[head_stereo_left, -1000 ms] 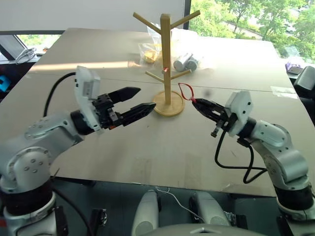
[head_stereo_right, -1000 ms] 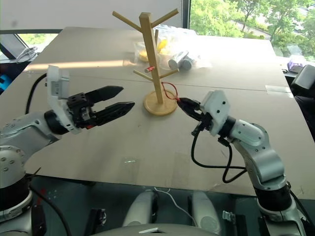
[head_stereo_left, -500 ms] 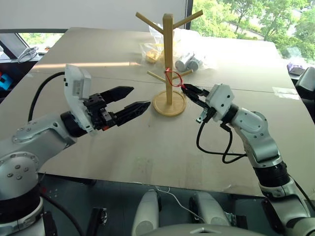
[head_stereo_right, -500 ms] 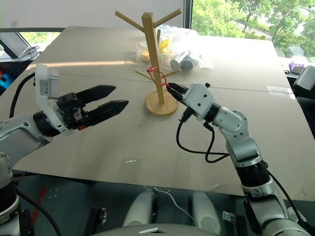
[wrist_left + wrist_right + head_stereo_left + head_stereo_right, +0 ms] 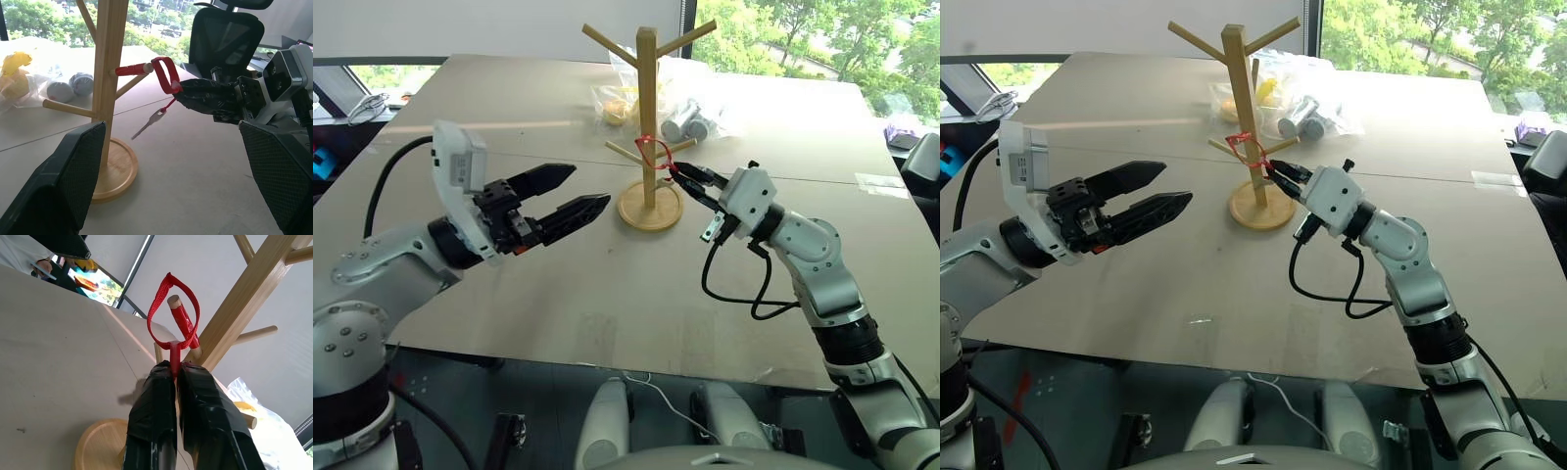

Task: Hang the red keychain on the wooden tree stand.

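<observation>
The wooden tree stand (image 5: 647, 98) rises at the table's middle back. My right gripper (image 5: 683, 173) is just right of its post, shut on the red keychain (image 5: 174, 352). The loop (image 5: 164, 76) encircles the tip of a red-ended peg (image 5: 182, 318) in the right wrist view. The small silver key (image 5: 150, 121) dangles below the loop. My left gripper (image 5: 590, 186) hovers open to the left of the stand, pointing toward it, nothing between its fingers (image 5: 73, 181).
Clear plastic bags holding yellow items (image 5: 612, 106) and grey cylinders (image 5: 690, 122) lie behind the stand. A black office chair (image 5: 922, 162) stands at the table's right edge. A taped seam (image 5: 822, 181) runs across the tabletop.
My right gripper carried the keychain left and forward to the stand; the loop now sits at the red peg's tip. The left gripper stayed about where it was.
</observation>
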Robot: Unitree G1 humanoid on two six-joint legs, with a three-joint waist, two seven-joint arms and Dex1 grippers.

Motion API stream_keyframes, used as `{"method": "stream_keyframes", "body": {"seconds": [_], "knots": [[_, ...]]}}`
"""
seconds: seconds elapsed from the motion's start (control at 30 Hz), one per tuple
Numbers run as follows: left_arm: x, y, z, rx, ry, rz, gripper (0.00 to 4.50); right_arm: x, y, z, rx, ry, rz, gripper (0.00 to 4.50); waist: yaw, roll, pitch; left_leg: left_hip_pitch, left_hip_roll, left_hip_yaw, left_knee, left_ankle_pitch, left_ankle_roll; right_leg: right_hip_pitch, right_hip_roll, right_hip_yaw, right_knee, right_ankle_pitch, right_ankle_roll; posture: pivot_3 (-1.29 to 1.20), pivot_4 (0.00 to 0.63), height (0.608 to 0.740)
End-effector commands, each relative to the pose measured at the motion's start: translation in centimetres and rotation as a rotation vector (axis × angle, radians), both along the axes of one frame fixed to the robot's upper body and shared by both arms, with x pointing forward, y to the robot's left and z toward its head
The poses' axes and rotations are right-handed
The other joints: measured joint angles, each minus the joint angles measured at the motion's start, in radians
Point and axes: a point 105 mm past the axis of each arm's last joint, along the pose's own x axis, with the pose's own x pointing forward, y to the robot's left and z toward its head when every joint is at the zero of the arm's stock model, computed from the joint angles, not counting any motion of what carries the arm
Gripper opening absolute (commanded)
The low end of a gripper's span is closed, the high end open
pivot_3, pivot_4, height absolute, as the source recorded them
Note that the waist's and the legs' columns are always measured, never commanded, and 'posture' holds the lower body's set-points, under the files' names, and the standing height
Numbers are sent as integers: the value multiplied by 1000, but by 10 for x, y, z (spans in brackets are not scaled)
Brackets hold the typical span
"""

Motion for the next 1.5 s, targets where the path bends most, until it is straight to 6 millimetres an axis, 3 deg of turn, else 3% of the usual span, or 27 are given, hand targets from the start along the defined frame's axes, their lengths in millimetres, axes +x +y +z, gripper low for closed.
{"method": "stream_keyframes", "body": {"seconds": [0.03,0.57,0.83,0.97,1.17,1.3,1.5], "knots": [[-5,-4,5,14,-43,-19,4500,-5,4,14,16,-54,16,69,0,0,0,0,0,0,0,0,0,0,0,0,0,0,0,0,150,740],[-3,-3,4,18,-54,-18,4500,6,17,16,-20,-36,21,69,-1,0,0,0,0,0,0,0,0,0,0,0,0,0,0,0,150,740],[-1,-2,3,32,-55,-13,4500,13,14,11,-27,14,-17,69,-1,0,0,0,0,0,0,0,0,0,0,0,0,0,0,0,150,740],[0,-1,3,42,-53,-10,4500,15,8,9,-26,34,-37,1515,-1,0,0,0,0,0,0,0,0,0,0,0,0,0,0,0,150,740],[14,15,-7,162,-3,54,4500,12,-18,-1,-104,92,-30,4351,3,0,0,0,0,0,-1,0,0,0,0,0,-1,0,0,0,150,740],[21,27,-7,247,-10,53,4500,9,-40,4,-120,221,9,4435,2,1,1,-1,0,1,-1,0,0,-1,0,0,-1,0,0,0,150,740],[36,53,10,342,-32,30,4500,-14,-66,46,-64,447,111,4435,-1,4,4,-1,0,1,-2,0,0,-2,0,0,0,0,0,0,150,740]]}}
